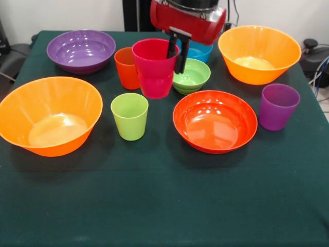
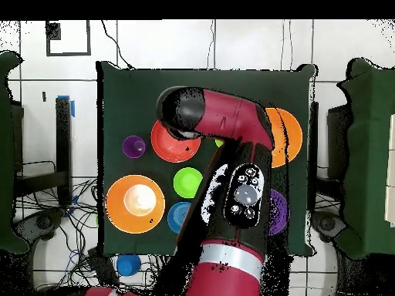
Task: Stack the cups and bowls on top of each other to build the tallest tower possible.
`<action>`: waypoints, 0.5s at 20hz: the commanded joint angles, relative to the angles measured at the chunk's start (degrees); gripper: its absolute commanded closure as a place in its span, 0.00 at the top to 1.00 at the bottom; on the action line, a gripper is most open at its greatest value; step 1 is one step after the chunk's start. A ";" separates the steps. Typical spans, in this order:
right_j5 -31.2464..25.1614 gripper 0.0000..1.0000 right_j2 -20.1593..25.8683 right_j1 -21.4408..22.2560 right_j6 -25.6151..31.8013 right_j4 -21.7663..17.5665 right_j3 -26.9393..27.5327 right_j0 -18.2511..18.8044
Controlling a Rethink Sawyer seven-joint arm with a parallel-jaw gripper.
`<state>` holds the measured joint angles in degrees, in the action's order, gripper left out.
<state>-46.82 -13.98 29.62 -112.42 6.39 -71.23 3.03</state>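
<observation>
You are in the carrying step, as I judge it; the gripper (image 1: 175,51) pinches the right wall of the crimson cup (image 1: 152,57), one finger inside the mouth and one outside, and whether that cup hangs in the air alone or has a second crimson piece under it I cannot tell; no real tower stands yet, so most of the build is ahead of you. Take the surroundings from the big pieces down: in the front view a large orange bowl (image 1: 50,115) lies at the near left and another large orange bowl (image 1: 259,53) at the far right; the purple bowl (image 1: 81,50) sits far left, the red-orange bowl (image 1: 215,121) near centre-right; the small lime green bowl (image 1: 191,76) is just beside the crimson cup on its right, with the small blue bowl (image 1: 200,51) behind it, partly hidden by the arm. Then the cups: the orange-red cup (image 1: 126,67) is just beside the crimson cup on its left, the lime green cup (image 1: 129,116) stands in front of it, and the purple cup (image 1: 278,106) stands well apart at the right. Your next move carries the cup toward the front of the table; the orange-red cup and the small green bowl crowd both sides, so any sideways drift risks knocking one; the overhead view hides the crimson cup under the arm (image 2: 231,123).
</observation>
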 commanded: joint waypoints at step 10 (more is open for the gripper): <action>-6.12 0.00 3.08 -15.96 -12.06 1.66 21.85 -0.83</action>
<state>-48.08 -14.07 18.46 -115.08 8.05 -55.58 2.67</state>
